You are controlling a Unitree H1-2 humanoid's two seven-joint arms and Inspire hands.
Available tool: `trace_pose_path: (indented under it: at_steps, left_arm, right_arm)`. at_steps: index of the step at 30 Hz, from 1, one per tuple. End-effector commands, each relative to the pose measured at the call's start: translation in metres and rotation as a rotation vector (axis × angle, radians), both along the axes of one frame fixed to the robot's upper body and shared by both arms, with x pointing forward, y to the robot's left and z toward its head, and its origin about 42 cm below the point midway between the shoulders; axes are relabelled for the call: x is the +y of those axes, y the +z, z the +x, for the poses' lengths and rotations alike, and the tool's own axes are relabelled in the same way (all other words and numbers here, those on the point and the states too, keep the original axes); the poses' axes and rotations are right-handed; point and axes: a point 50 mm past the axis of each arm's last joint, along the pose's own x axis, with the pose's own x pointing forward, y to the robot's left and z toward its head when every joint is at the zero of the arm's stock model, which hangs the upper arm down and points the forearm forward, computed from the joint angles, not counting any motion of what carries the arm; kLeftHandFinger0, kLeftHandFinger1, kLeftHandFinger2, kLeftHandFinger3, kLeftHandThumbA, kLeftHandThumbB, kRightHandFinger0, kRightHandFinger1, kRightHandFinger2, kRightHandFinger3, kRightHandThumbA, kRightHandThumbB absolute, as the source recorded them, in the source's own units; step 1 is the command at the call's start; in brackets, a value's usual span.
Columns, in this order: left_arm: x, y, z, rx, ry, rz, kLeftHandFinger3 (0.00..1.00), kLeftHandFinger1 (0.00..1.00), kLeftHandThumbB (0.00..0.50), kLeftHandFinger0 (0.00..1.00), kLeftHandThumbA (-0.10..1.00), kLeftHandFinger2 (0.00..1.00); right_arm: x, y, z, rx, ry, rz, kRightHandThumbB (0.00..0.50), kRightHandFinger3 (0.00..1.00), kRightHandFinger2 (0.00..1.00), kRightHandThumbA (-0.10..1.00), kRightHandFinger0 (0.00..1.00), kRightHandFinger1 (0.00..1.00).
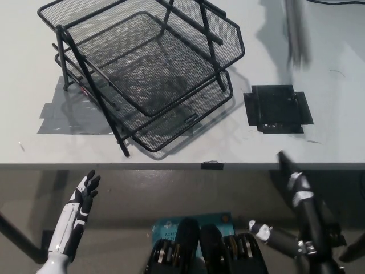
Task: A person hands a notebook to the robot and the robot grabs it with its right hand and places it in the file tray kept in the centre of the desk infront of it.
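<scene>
Across the upper part of the head view runs a pale grey worktop [319, 142], matte and evenly lit, its near edge a straight dark line with a small black tab [211, 165] fixed at the middle of it. On it, left of centre, stands a black wire-mesh file tray [154, 108] of stacked tiers on slanted posts, both visible tiers empty; the notebook shows blurred and edge-on at the top right. Grey tape [63, 117] patches lie under the tray's left side, and a square of black tape [278, 108] sits well apart to its right. Below the edge the floor [171, 194] is dull olive-grey. A teal label [165, 228] near the bottom centre carries print too small to read. At lower left the white left hand [85, 191] rests below the worktop edge, fingers straight and slightly apart, holding nothing. At lower right the black right hand [293, 174] reaches up to the worktop edge; whether its fingers are spread or curled cannot be told, and nothing shows in it
</scene>
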Motion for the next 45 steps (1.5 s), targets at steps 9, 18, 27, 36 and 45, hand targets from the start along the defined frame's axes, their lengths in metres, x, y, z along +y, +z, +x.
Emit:
trace_pose_path:
  at_steps: [9,18,27,36,45]
  left_arm:
    - [-0.004,0.014,0.003,-0.078,-0.031,0.037,1.0,1.0,0.369,1.0,1.0,1.0]
    - [-0.004,0.018,0.008,-0.087,-0.036,0.045,1.0,1.0,0.383,1.0,1.0,1.0]
    - [-0.006,0.018,0.011,-0.088,-0.041,0.046,1.0,1.0,0.383,1.0,1.0,1.0]
    - [-0.009,0.02,0.012,-0.091,-0.045,0.055,1.0,1.0,0.365,1.0,1.0,1.0]
    - [-0.009,0.022,0.017,-0.117,-0.057,0.062,1.0,1.0,0.352,1.0,1.0,1.0]
  right_arm:
    - [-0.007,0.088,0.027,-0.468,-0.296,-0.053,0.448,1.0,1.0,0.94,1.0,1.0]
    - [-0.008,0.105,0.054,-0.479,-0.356,-0.072,0.433,1.0,1.0,0.99,1.0,1.0]
    - [0.006,0.11,0.107,-0.447,-0.386,-0.124,0.452,1.0,1.0,1.0,1.0,1.0]
    - [0.029,0.119,0.138,-0.456,-0.314,-0.143,0.449,1.0,1.0,1.0,1.0,1.0]
    - [0.043,0.13,0.15,-0.458,-0.323,-0.247,0.464,1.0,1.0,1.0,1.0,1.0]
